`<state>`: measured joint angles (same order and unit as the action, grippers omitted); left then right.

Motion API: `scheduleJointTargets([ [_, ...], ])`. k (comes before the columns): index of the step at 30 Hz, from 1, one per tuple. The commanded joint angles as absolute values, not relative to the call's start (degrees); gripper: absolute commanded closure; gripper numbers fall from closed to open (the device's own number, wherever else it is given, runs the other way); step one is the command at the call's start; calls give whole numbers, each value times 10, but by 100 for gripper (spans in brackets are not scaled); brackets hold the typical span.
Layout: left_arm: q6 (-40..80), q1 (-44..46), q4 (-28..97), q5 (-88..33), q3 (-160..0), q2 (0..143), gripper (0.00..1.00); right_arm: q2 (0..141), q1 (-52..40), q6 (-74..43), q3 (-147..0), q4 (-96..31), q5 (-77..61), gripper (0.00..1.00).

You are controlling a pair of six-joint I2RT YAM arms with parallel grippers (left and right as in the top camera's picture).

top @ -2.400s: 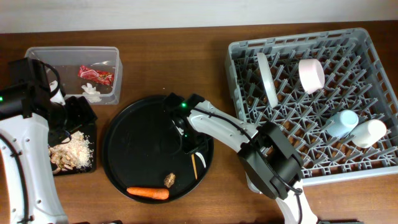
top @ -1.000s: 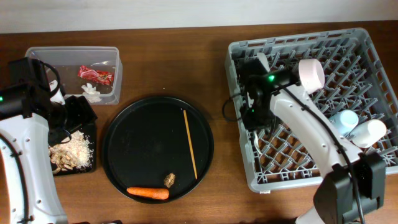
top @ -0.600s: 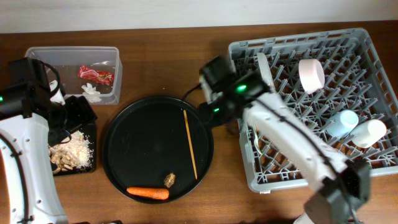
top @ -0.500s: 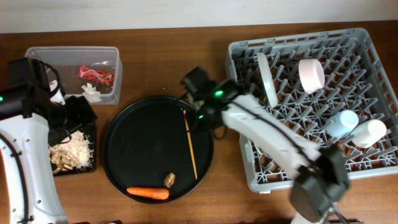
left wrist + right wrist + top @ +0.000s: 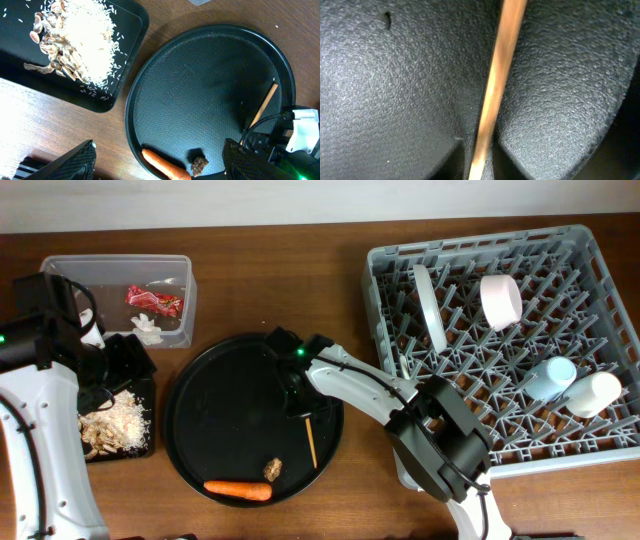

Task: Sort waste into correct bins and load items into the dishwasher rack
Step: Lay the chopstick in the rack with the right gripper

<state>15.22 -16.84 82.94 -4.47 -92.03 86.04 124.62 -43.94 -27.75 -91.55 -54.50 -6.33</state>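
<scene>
The right claw (image 5: 298, 394) is down on the large round black tray (image 5: 215, 415), and its wrist view shows the dark pads (image 5: 437, 160) closing on either side of the thin wooden stick (image 5: 495, 80), which lies flat on the tray with its lower end showing below the claw. On the same tray lie the orange carrot (image 5: 238, 490) and the small brown lump (image 5: 272, 470), close together near the front rim. The left claw (image 5: 159, 145) is released, with its fingers wide apart, above the shallow black tray (image 5: 148, 442) of beige food scraps (image 5: 115, 423). The clear tub (image 5: 70, 275) holds the red wrapper (image 5: 153, 299) and white tissue (image 5: 147, 329). The plate (image 5: 430, 305), pink bowl (image 5: 500, 300), blue cup (image 5: 553, 375) and white cup (image 5: 592, 392) sit in the grey rack (image 5: 520, 465) on the worktop (image 5: 280, 275).
</scene>
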Motion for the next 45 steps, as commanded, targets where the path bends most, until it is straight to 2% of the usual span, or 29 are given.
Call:
scheduleJointTargets([
  [1,145,-169,828,-47,-918,855,20,1264,-443,-291,-911,-543,-54,95],
  [9,145,-169,830,-47,-918,855,20,1239,-430,-287,-962,-595,-53,96],
  [15,142,-169,830,-47,-918,855,20,1161,-378,-253,-1094,-754,10,96],
  [22,141,-169,827,-47,-918,855,20,1105,-278,-237,-1101,-900,104,96],
  [29,141,-169,828,-47,-918,855,20,1105,-199,-177,-1052,-889,87,96],
  [40,141,-169,830,-47,-918,855,20,1105,-192,-112,-946,-800,63,96],
  [42,141,-169,831,-48,-918,855,20,1105,-192,-111,-946,-799,62,95],
  [43,141,-169,832,-48,-918,855,20,1105,-192,-111,-946,-799,62,82],
  [44,141,-169,833,-48,-918,855,20,1105,-192,-111,-946,-799,63,73],
  [45,141,-169,833,-48,-918,855,20,1105,-192,-111,-946,-799,62,72],
])
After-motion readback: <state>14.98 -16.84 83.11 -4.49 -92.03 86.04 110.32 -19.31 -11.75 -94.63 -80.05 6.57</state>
